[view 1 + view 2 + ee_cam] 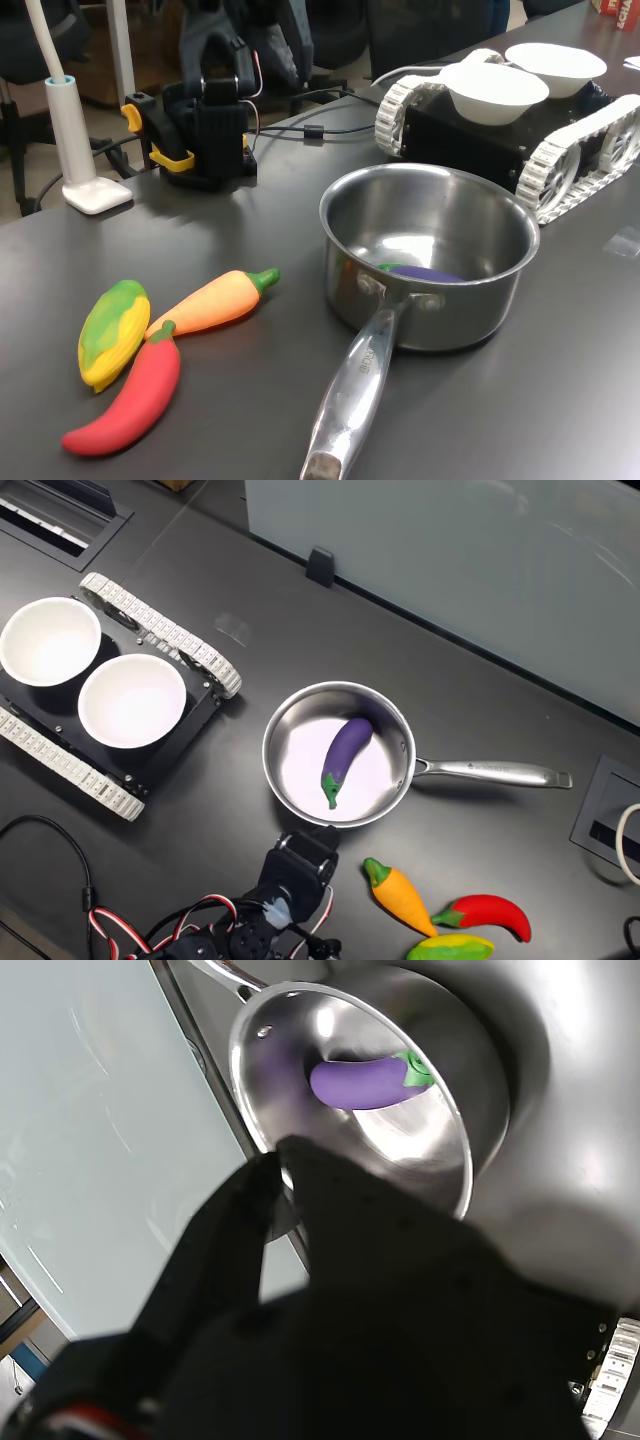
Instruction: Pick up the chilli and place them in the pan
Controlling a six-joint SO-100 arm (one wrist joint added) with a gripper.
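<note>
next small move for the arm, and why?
Probably swing the gripper away from the pan toward the chilli. The chilli lies on the table beside the carrot and corn, not in the pan, which holds only a purple eggplant. The gripper is held high above the table, nothing visible in it.

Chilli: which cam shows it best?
The first exterior view: the chilli lies whole and close on the table, beside the corn and carrot. The second exterior view shows it small at the bottom edge, beside the corn. The wrist view shows none of it, only the pan.
</note>
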